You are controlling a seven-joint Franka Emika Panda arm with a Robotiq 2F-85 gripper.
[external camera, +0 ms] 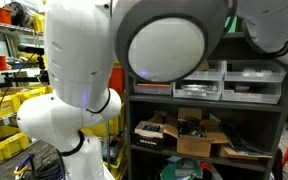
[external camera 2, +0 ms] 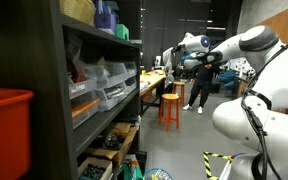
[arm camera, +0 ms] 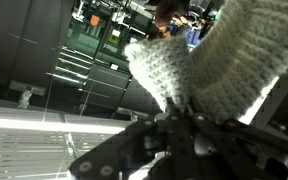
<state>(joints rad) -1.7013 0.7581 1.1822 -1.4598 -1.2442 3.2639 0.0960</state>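
Gripper (arm camera: 181,115): clenched on a cream knitted cloth (arm camera: 239,55)
Shelf (external camera: 209,108): grey drawers (external camera: 199,82) above
Cardboard box (external camera: 198,143): dark clutter inside, contents unclear

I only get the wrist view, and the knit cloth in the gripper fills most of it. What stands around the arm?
Observer: In an exterior view a dark shelf with grey bins stands behind the arm.
Operator: And further out in the room?
Observer: In an exterior view an orange stool stands past the shelf, with a person standing beyond it.
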